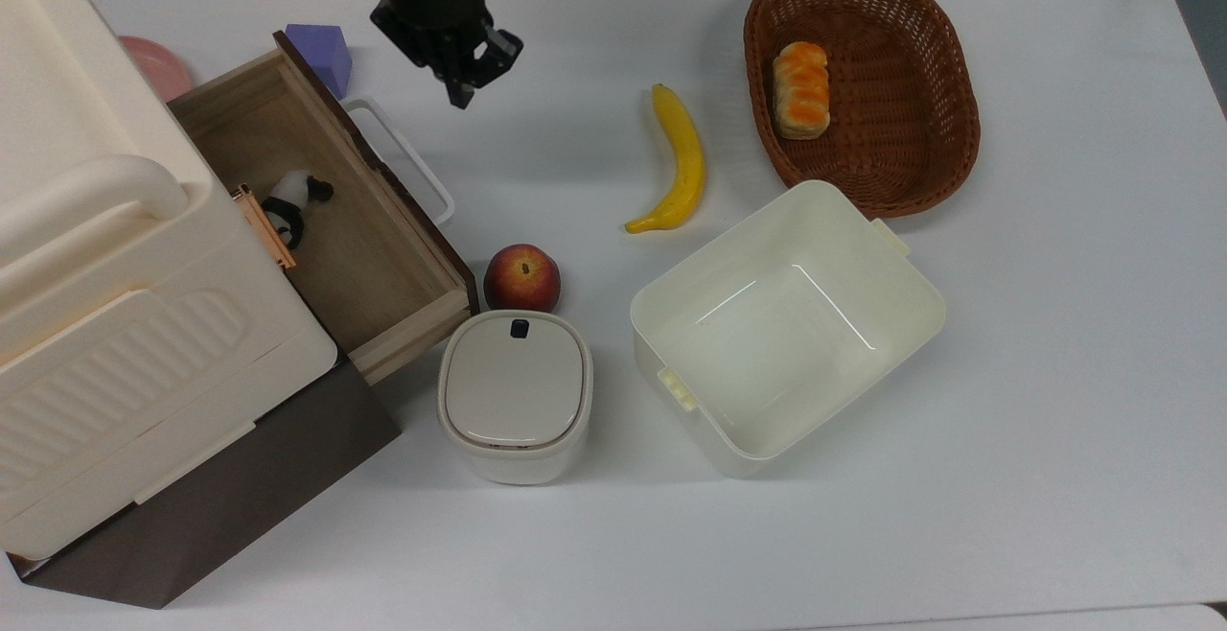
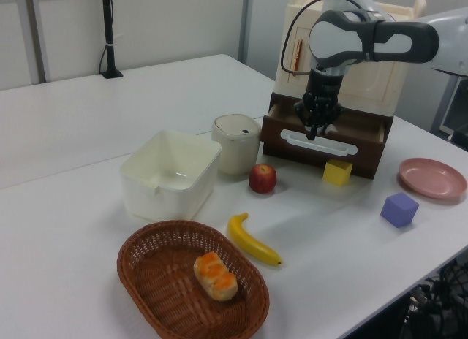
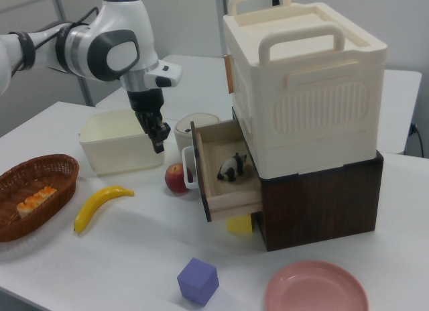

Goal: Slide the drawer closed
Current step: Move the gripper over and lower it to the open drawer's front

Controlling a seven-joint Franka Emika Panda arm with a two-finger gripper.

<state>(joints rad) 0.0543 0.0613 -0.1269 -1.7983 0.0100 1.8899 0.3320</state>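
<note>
The drawer (image 1: 383, 257) stands pulled out of the dark brown cabinet, a light-wood box with a dark front panel (image 3: 199, 170) and a white loop handle (image 1: 398, 156). A small panda toy (image 1: 297, 192) lies inside it. My gripper (image 1: 460, 89) is shut, holds nothing and points down. In the top view it hovers just right of the handle's far end. In the left view the gripper (image 2: 313, 131) hangs right above the handle (image 2: 319, 142). Seen in the right view, the gripper (image 3: 158, 145) sits a short way left of the drawer front, apart from it.
An apple (image 1: 521, 277) and a lidded beige container (image 1: 515, 396) sit close to the drawer's near corner. A cream bin (image 1: 681, 430), a banana (image 1: 679, 161) and a wicker basket (image 1: 949, 132) with bread lie further right. A purple cube (image 1: 321, 51) and a pink plate (image 1: 153, 65) are behind the drawer.
</note>
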